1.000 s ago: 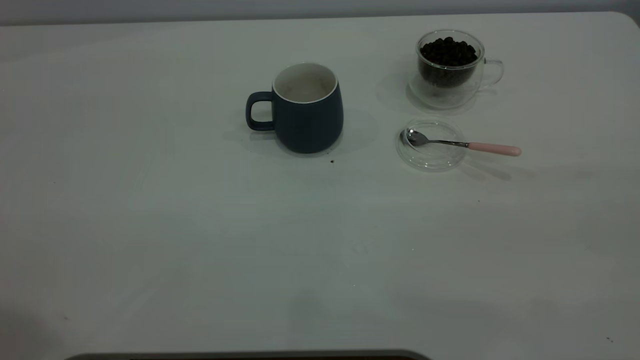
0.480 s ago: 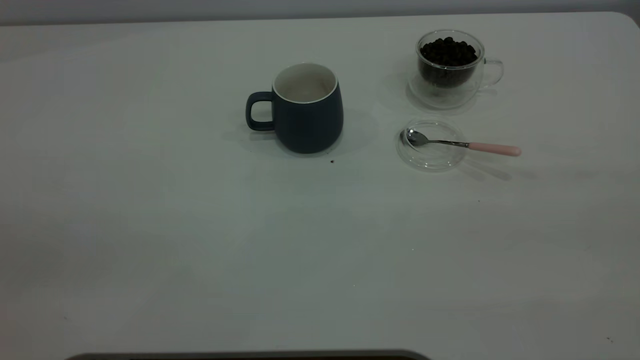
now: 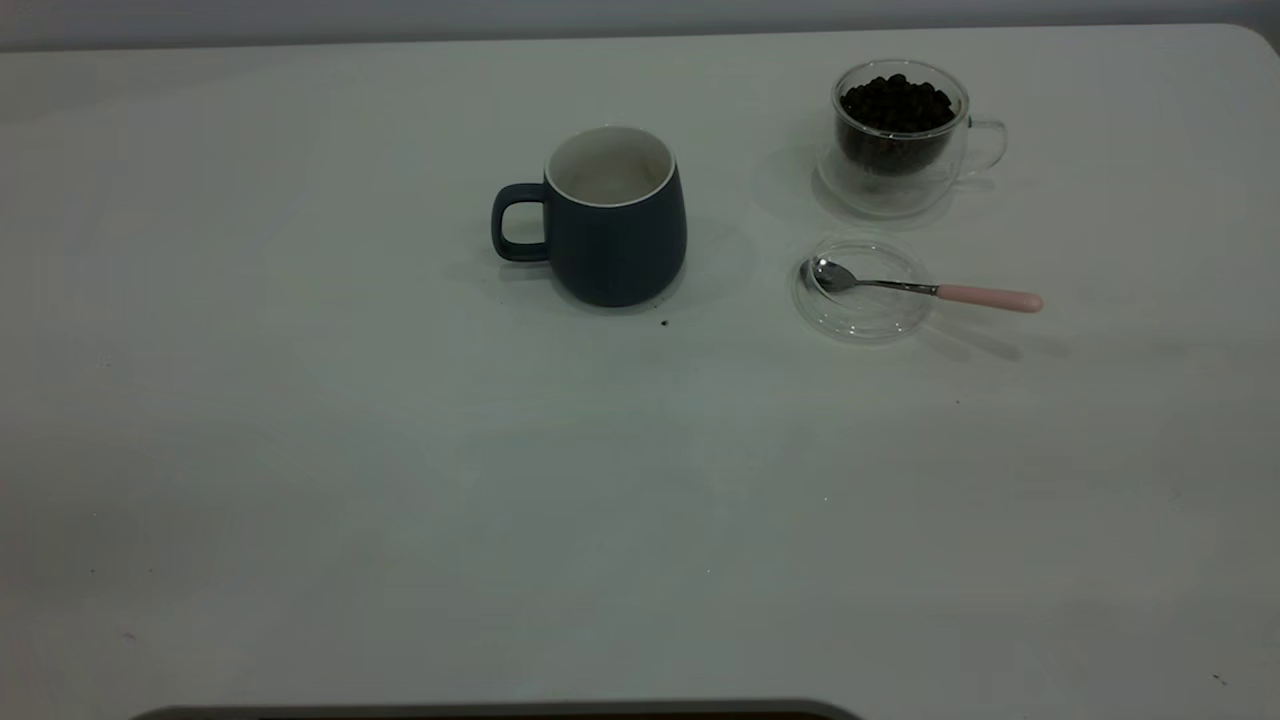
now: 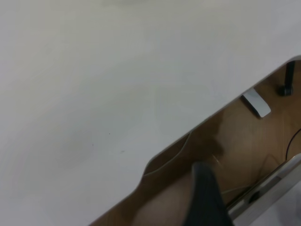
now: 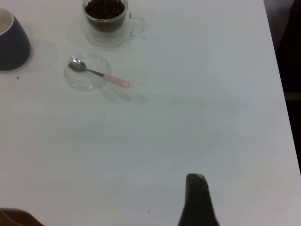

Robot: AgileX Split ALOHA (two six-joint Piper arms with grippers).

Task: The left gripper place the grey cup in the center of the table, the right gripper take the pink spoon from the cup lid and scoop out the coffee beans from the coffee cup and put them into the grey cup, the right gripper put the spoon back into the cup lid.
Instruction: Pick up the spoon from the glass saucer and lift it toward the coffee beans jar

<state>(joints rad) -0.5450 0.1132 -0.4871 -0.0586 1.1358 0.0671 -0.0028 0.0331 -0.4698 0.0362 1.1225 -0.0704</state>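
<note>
The grey cup (image 3: 615, 235) stands upright near the middle of the table (image 3: 400, 450), handle to the left, and also shows in the right wrist view (image 5: 11, 42). The coffee cup (image 3: 900, 140) holds coffee beans (image 3: 895, 100) at the back right. In front of it lies the cup lid (image 3: 862, 310) with the pink spoon (image 3: 925, 290) resting in it, handle out to the right. Neither gripper shows in the exterior view. My left gripper (image 4: 204, 197) hangs over the table's edge. My right gripper (image 5: 196, 197) is above bare table, well away from the spoon (image 5: 99, 74).
A dark speck (image 3: 664, 323) lies just in front of the grey cup. The left wrist view shows the table's edge, wooden floor with cables and a small white object (image 4: 256, 102). The table's right edge (image 5: 277, 70) shows in the right wrist view.
A faint shadow at the table's front left corner has faded away. The cups, lid and spoon have not moved.
</note>
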